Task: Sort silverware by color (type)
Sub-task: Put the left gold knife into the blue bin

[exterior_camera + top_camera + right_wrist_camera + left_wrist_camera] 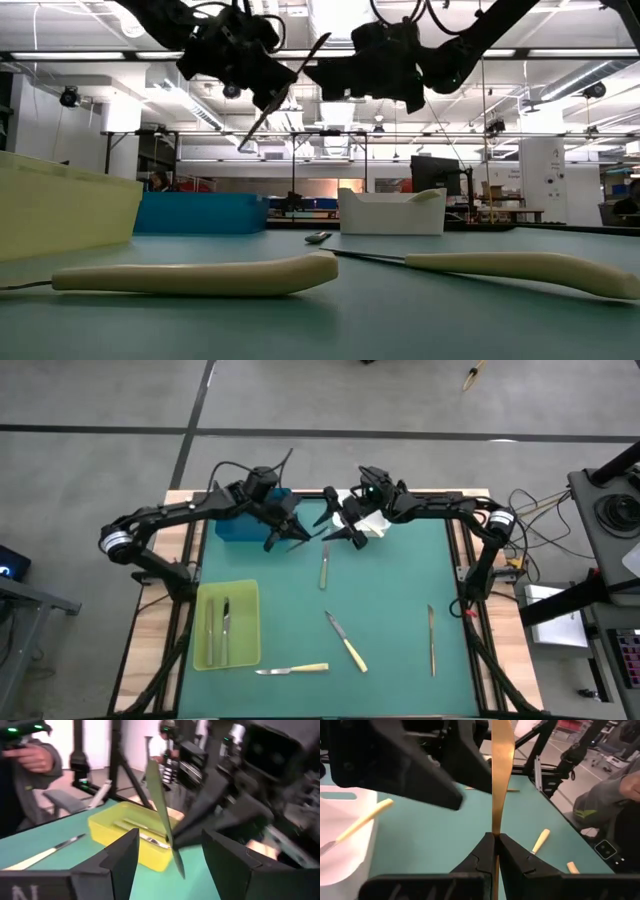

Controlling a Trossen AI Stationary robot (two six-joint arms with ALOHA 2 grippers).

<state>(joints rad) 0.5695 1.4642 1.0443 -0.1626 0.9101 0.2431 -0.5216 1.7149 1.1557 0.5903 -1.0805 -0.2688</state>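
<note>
Both arms meet high above the far side of the table, almost nose to nose. The left gripper (pixel 290 532) has its fingers pinched tight on a slim metal utensil (pixel 499 780) — the flat strip stands up from between the fingertips and slants toward the other arm. The right gripper (pixel 338 528) faces it with its fingers (pixel 122 855) spread wide, one on each side of that same utensil, not touching it as far as I can see.

Just behind the left gripper sits the blue tray (pixel 235 525), and behind the right one the white tray (pixel 375 520), with a yellow-handled knife lying in it. Below the pair, on the green mat, lies a yellow-handled knife (pixel 324 568). Nearer the front are three more knives (pixel 345 641) and the yellow-green tray (pixel 247 622), which holds two grey pieces (pixel 218 632).
</note>
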